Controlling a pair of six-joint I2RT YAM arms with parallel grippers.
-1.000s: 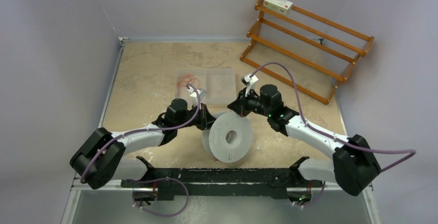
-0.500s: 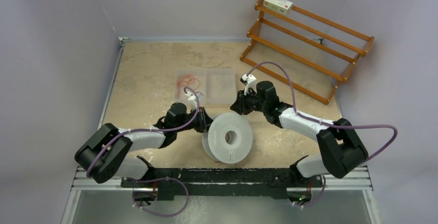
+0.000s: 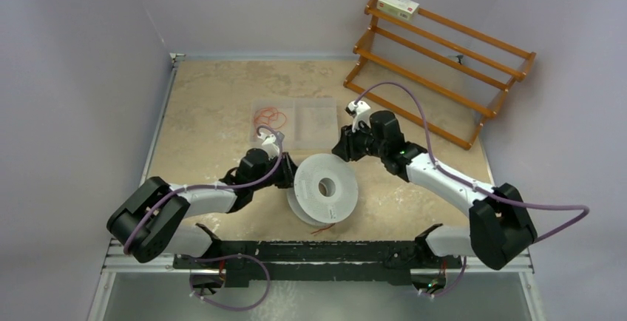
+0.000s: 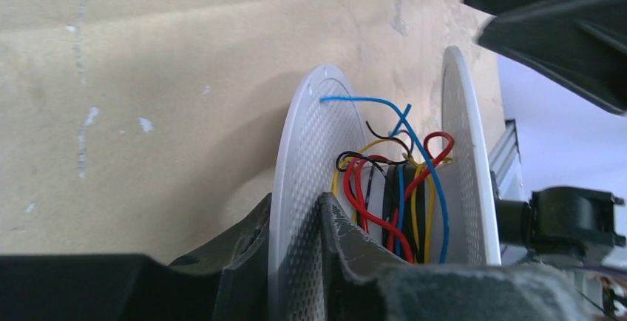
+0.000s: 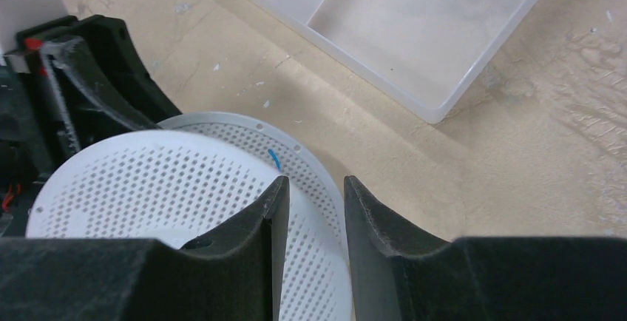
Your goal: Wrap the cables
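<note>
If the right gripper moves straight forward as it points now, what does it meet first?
Probably the white spool: its perforated flange fills the gap between the right gripper fingers. Past it lies the clear tray, though depth is unclear.

The spool (image 4: 299, 188) is showing white perforated plastic, matt. The cables (image 4: 355, 191) are gleaming in smooth coloured sheathing, probably plastic. The tray (image 5: 429, 25) is showing clear, smooth plastic. The table (image 3: 214, 92) is wearing a mottled, scuffed, stone-like matt top, and the rack (image 3: 451, 34) is shining as varnished wood.
</note>
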